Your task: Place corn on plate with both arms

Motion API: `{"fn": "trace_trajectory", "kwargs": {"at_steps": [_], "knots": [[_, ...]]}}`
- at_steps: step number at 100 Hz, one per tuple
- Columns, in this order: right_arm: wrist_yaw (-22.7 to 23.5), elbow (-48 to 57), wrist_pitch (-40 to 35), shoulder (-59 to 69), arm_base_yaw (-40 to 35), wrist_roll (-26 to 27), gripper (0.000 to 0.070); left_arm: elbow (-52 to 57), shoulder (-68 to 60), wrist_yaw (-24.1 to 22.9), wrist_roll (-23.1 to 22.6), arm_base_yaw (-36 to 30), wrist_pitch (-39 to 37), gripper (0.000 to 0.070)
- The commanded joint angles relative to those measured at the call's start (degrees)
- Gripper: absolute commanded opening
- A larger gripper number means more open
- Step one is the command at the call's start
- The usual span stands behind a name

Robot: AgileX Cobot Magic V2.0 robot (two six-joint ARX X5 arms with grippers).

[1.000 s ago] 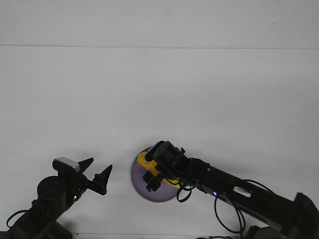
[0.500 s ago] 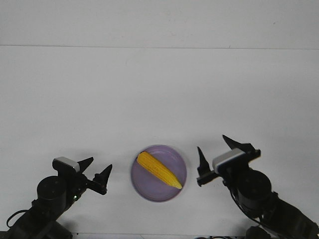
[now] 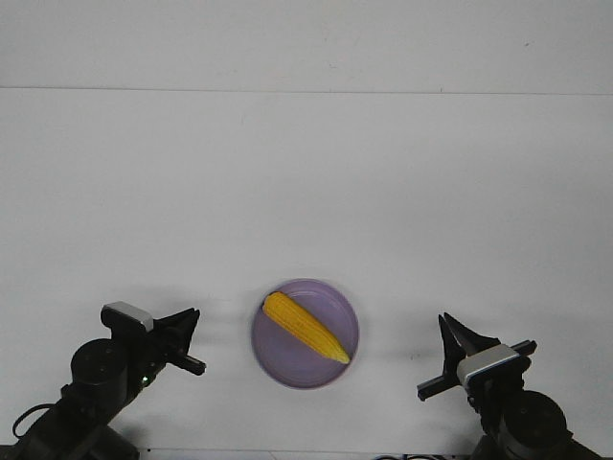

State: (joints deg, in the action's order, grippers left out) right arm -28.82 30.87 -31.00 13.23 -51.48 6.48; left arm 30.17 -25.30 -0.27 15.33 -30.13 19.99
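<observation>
The yellow corn [image 3: 305, 327] lies slantwise inside the lavender plate [image 3: 293, 364] at the near middle of the table, its pointed end toward the right. My left gripper [image 3: 192, 316] sits low at the near left, well apart from the plate, with its fingers nearly together and empty. My right gripper [image 3: 445, 324] sits low at the near right, also apart from the plate. Its fingers form a single point and hold nothing.
The white table [image 3: 306, 192] stretches far behind the plate with nothing else on it. Its back edge meets a white wall [image 3: 306, 43]. The arm bases take up the near corners.
The right arm let the corn go on the plate and drew back to the near right, closing its fingers. The left gripper's fingers have nearly come together.
</observation>
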Motion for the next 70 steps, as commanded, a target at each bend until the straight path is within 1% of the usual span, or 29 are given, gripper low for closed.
{"fn": "trace_trajectory", "kwargs": {"at_steps": [1, 54, 59, 64, 70], "knots": [[0.0, 0.3, 0.5, 0.3, -0.6, 1.0, 0.0014, 0.5, 0.3, -0.2, -0.7, -0.3, -0.7, 0.0016], [0.3, 0.3, 1.6, 0.3, -0.6, 1.0, 0.0014, 0.5, 3.0, -0.2, -0.8, -0.3, -0.8, 0.0015], [0.3, 0.3, 1.6, 0.3, -0.6, 1.0, 0.0014, 0.5, 3.2, -0.6, -1.4, -0.2, -1.3, 0.0013], [0.3, 0.3, 1.6, 0.3, -0.6, 1.0, 0.0014, 0.5, 3.9, -2.5, -2.2, 0.1, -2.4, 0.0015], [0.3, 0.3, 1.6, 0.3, -0.6, 1.0, 0.0014, 0.2, 5.6, -4.0, -5.6, 1.8, -4.1, 0.0015]]}}
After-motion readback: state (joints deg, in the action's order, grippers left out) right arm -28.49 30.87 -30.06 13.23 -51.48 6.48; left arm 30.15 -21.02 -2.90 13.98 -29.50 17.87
